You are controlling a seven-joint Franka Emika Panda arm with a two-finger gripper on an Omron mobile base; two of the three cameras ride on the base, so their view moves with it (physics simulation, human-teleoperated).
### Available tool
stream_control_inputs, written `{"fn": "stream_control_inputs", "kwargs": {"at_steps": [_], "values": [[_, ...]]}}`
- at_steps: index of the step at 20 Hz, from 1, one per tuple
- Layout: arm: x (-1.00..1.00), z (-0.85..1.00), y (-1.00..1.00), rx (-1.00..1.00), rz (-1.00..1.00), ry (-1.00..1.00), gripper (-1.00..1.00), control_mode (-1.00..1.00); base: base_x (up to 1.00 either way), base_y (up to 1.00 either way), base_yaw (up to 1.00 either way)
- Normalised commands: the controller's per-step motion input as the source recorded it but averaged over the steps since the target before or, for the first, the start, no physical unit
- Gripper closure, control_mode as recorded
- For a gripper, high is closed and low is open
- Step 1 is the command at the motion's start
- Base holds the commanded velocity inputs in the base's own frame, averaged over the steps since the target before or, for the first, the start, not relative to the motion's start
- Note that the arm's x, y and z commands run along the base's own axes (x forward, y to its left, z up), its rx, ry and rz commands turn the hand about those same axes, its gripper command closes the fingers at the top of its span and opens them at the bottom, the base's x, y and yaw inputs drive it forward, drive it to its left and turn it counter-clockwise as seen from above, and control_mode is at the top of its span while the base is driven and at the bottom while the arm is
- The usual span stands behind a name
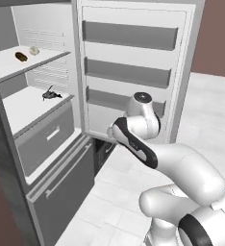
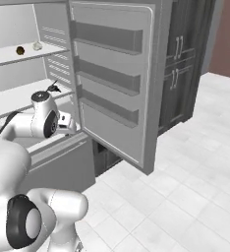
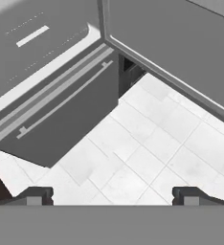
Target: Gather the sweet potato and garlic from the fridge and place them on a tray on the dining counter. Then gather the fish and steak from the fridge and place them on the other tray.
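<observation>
The fridge [image 1: 133,57] stands with its door swung wide, the pale grey inner face of the door lined with three darker shelf bins. On the upper shelf [image 1: 18,65] sit a small dark-brown oval lump, likely the sweet potato [image 1: 21,56], and just beside it a pale, knobbly garlic [image 1: 34,50]. One shelf down lies the fish [image 1: 51,95], slim and dark grey with a thin tail, well apart from the pair above. Below it a grey drawer [image 1: 44,139] with a white slot handle is closed. The white arm reaches low before the open door, and its tool [image 3: 111,194] hangs with tips spread wide over the white floor tiles [image 3: 147,158], holding nothing.
</observation>
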Motion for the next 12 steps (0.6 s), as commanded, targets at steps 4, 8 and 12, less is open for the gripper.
{"fn": "stream_control_inputs", "kwargs": {"at_steps": [4,8,12], "values": [[0.00,0.00,0.00,0.00,0.00,0.00,-1.00,1.00,0.26,0.03,0.28],[0.00,0.00,0.00,0.00,0.00,0.00,-1.00,1.00,0.42,-0.05,0.29],[0.00,0.00,0.00,0.00,0.00,0.00,-1.00,1.00,0.57,-0.01,0.26]]}}
